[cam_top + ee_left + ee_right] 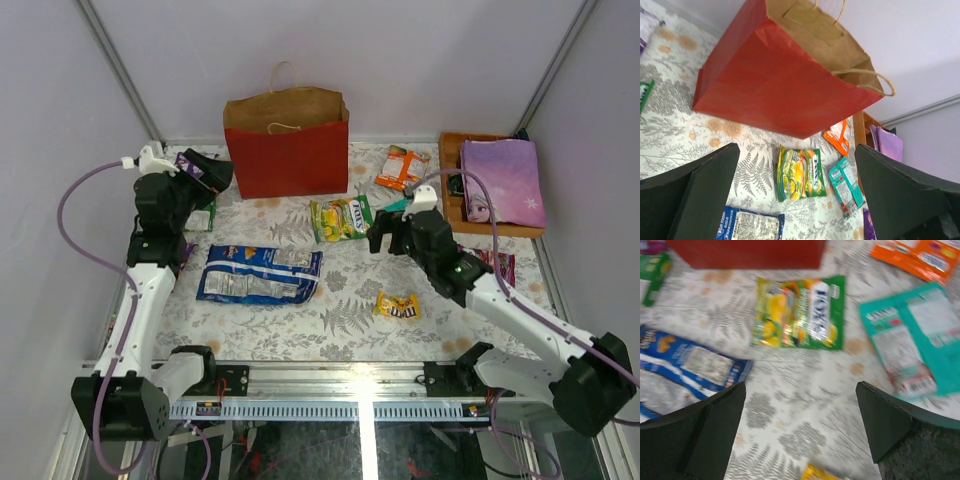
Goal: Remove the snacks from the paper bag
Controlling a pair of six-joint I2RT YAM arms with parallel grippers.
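Note:
The red paper bag (287,150) (775,80) stands upright at the back of the table, and its inside is partly visible. Snacks lie on the cloth in front of it: a yellow-green packet (341,218) (799,172) (800,312), a long blue bag (260,273) (690,362), an orange packet (403,167) (838,137), a teal packet (846,185) (912,347) and a small yellow one (397,306). My left gripper (212,175) (796,150) hovers open left of the paper bag, holding nothing. Over the table's middle, near the teal packet, my right gripper (385,232) (801,385) is open and empty too.
An orange wooden tray (450,142) at the back right holds a flat purple princess item (503,180). A purple packet (192,163) and a green one (201,216) lie by the left arm. A dark pink packet (498,262) lies beside the right arm.

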